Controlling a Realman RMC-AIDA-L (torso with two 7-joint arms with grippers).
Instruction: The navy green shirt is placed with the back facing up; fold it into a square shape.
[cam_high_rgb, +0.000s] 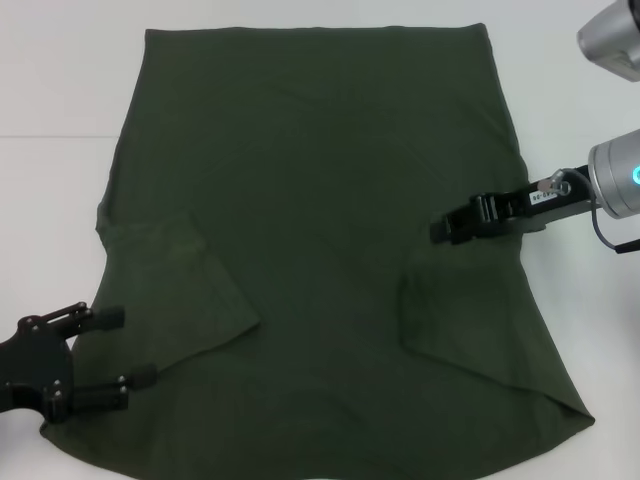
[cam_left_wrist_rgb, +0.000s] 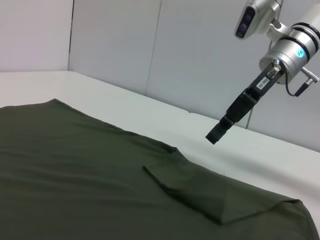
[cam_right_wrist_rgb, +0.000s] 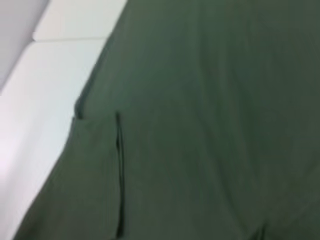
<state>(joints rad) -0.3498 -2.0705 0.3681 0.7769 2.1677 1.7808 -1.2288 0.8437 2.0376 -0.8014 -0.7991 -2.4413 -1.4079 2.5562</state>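
The navy green shirt lies spread flat on the white table, plain side up, covering most of the surface in front of the robot. Both short sleeves are folded inward onto the body of the garment: the left sleeve forms a flap near the left edge, and the right sleeve forms a matching flap toward the right edge. The left gripper is at the near left corner of the shirt, low over the fabric edge, with its two fingers spread apart and nothing between them. The right gripper reaches in from the right side and hangs above the shirt, just beyond the folded right sleeve; in the left wrist view it is clearly raised off the cloth and clear of the table. Whether its fingers are spread or pressed together cannot be determined. In the right wrist view, the shirt fills most of the field, with the folded left sleeve's edge visible as a straight crease near the table margin.
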